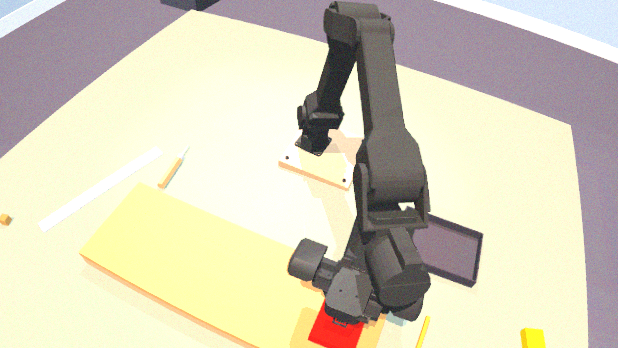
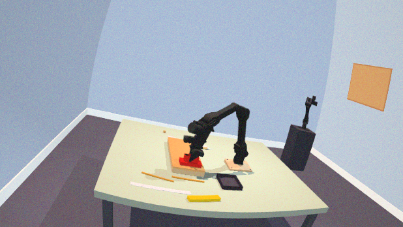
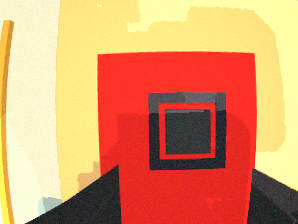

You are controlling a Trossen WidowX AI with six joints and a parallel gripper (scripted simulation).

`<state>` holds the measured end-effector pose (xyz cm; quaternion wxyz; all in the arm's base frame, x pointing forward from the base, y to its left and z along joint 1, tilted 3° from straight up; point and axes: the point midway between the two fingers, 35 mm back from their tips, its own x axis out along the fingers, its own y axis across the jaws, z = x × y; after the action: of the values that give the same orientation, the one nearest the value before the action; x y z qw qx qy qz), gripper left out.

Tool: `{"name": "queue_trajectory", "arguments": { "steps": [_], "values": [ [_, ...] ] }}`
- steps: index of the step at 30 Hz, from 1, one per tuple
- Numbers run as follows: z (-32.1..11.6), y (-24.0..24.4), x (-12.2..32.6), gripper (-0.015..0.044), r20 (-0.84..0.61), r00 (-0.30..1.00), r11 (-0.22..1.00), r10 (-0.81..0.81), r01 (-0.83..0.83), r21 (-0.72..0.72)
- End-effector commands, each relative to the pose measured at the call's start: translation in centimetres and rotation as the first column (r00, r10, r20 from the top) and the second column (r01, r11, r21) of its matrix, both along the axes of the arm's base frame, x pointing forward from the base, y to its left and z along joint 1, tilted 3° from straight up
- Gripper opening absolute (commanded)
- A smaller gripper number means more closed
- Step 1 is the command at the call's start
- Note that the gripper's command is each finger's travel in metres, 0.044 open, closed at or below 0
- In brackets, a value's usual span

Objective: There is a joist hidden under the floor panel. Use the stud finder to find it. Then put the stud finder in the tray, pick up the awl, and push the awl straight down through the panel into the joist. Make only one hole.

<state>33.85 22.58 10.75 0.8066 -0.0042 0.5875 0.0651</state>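
My gripper (image 1: 342,319) (image 2: 194,156) (image 3: 176,212) is shut on the red stud finder (image 1: 330,336) (image 2: 188,162) (image 3: 125,100). It holds the stud finder flat on the pale yellow floor panel (image 1: 175,250) (image 2: 177,151) (image 3: 80,90), at the panel's near right end close to its edge. The stud finder's dark square display (image 3: 187,131) faces up in the wrist view. The awl (image 1: 171,171), with an orange handle and a pale tip, lies on the table beyond the panel's far left end. The dark tray (image 1: 474,260) (image 2: 229,182) stands empty to the right of the panel, partly behind my arm.
A white strip (image 1: 100,187) (image 2: 160,188) lies left of the awl. A thin orange stick (image 1: 422,332) (image 3: 6,100) and a yellow block (image 1: 532,337) (image 2: 203,197) lie near the front edge. A small orange cube (image 1: 5,219) sits far left. My base plate (image 1: 305,172) is behind the panel.
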Motion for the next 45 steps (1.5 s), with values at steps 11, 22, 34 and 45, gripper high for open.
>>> {"name": "queue_trajectory", "arguments": {
  "steps": [11, 22, 34, 45],
  "values": [
    [-0.1, 0.1, 0.1, 0.0, -0.001, 1.0, 1.0, -0.006, 0.006, -0.002],
    [-0.4, -3.7, 0.5, 0.0, -0.001, 1.0, 1.0, -0.007, 0.007, -0.005],
    [-0.7, -7.8, 0.9, 0.0, 0.0, 1.0, 1.0, -0.007, 0.007, -0.009],
    [-0.9, -11.6, 1.3, 0.0, 0.0, 1.0, 1.0, -0.007, 0.007, -0.013]
  ]
}}
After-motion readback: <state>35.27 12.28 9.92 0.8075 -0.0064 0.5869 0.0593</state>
